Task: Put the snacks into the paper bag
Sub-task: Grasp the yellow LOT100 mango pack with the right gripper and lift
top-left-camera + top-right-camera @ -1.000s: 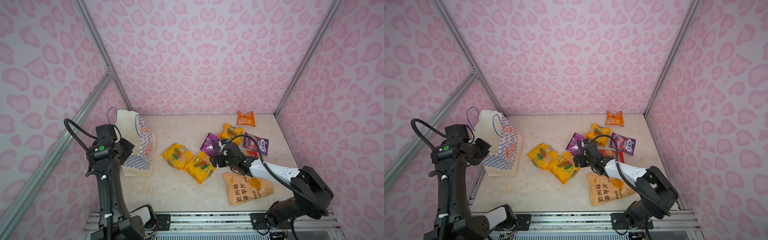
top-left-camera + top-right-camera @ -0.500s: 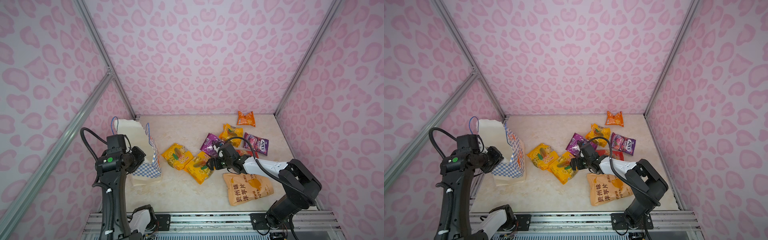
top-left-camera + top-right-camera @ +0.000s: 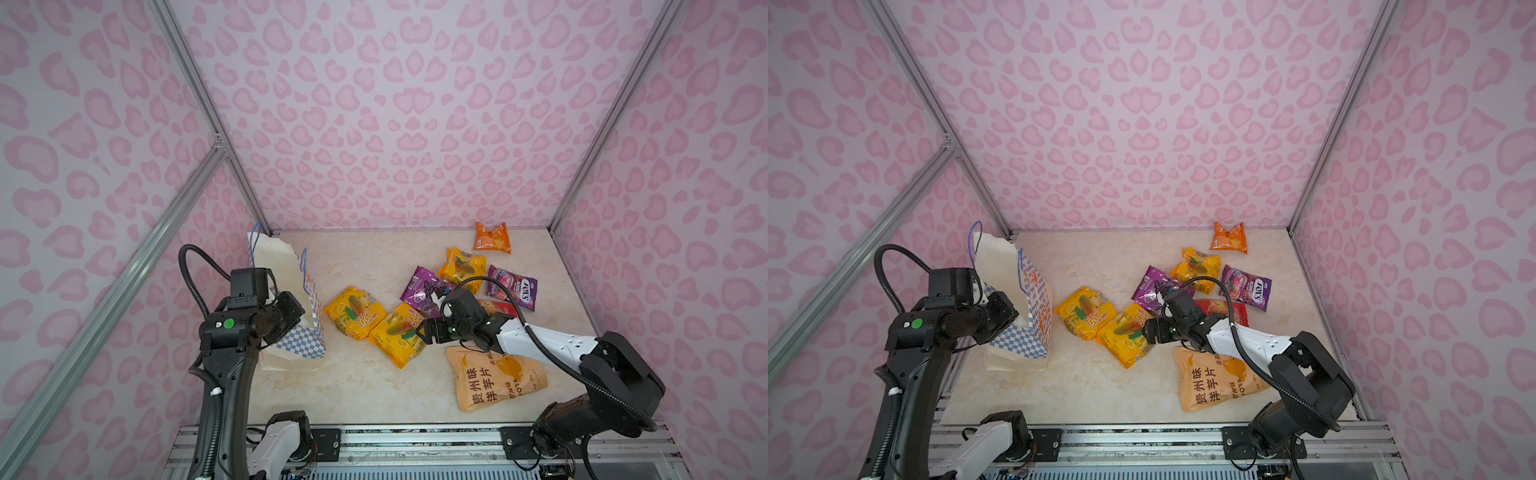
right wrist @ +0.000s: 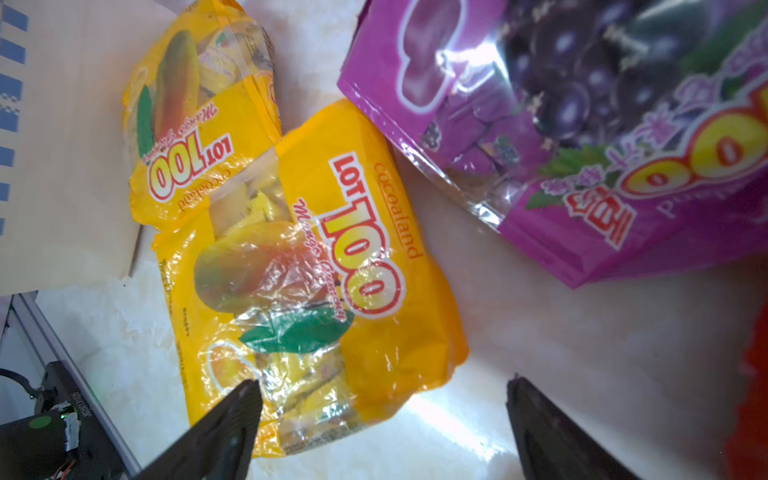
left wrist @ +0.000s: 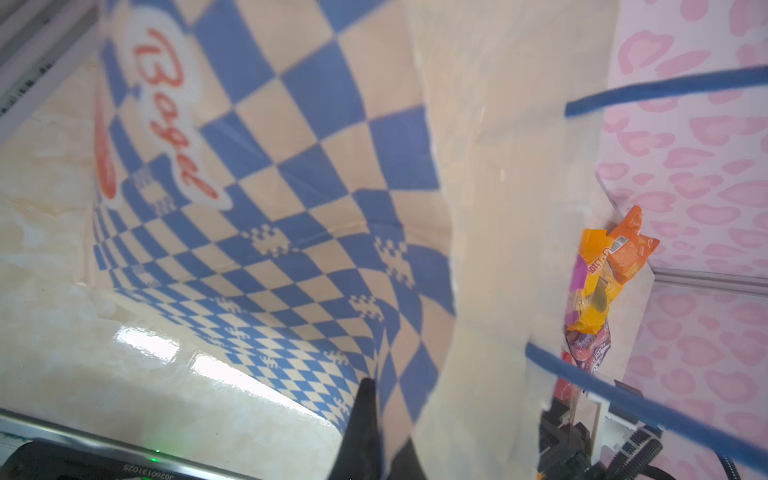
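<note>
While left hand (image 3: 302, 313) clamps bag (image 3: 301, 345) rim | right hand (image 4: 382, 384) apart astride yellow packet (image 4: 316, 270) edge

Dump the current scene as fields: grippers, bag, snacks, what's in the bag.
left gripper: shut on the paper bag at its edge; bag stands upright
right gripper: open, jaws straddle a corner of the nearest yellow packet
also on table: two other yellow packets, two purple packets, red packet, small orange packet, large pale-orange packet
in bag: no snack seen
</note>
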Robot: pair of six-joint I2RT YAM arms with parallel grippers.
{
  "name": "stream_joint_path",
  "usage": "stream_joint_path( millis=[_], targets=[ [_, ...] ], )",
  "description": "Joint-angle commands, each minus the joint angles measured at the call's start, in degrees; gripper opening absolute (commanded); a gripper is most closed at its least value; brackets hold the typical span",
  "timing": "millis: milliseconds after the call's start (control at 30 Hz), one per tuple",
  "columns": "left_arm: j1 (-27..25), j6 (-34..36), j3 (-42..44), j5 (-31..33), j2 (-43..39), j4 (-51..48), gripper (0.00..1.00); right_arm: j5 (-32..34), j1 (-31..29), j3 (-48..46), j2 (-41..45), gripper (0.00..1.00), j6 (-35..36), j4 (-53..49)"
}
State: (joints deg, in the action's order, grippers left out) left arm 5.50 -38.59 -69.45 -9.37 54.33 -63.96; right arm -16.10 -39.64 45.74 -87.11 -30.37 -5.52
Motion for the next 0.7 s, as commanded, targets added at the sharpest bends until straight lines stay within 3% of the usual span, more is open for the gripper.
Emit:
stream_joint_path(
  millis=[0,167,400,667],
  targets=[
    [-0.01,-0.79,1.55,3.16,-2.6,0.51,0.04,-0.26,-0.01,-0.81,-1.13,0.87,-2.29,1.12],
    [0.02,-1.99,5.25,2.89,-5.06,1.12,0.04,-0.94,0.24,-0.04,-4.31,0.86,-2.32,2.38],
    [0.04,-2.63,3.57,7.63,-6.16,0.04,0.03,-3.46,1.11,2.02,-9.14,0.73,-2.84,7.01],
    [0.04,-1.54,1.83,8.09,-4.53,0.38,0.03,-6.05,2.15,3.42,-13.7,0.56,-4.09,10.4]
  ],
)
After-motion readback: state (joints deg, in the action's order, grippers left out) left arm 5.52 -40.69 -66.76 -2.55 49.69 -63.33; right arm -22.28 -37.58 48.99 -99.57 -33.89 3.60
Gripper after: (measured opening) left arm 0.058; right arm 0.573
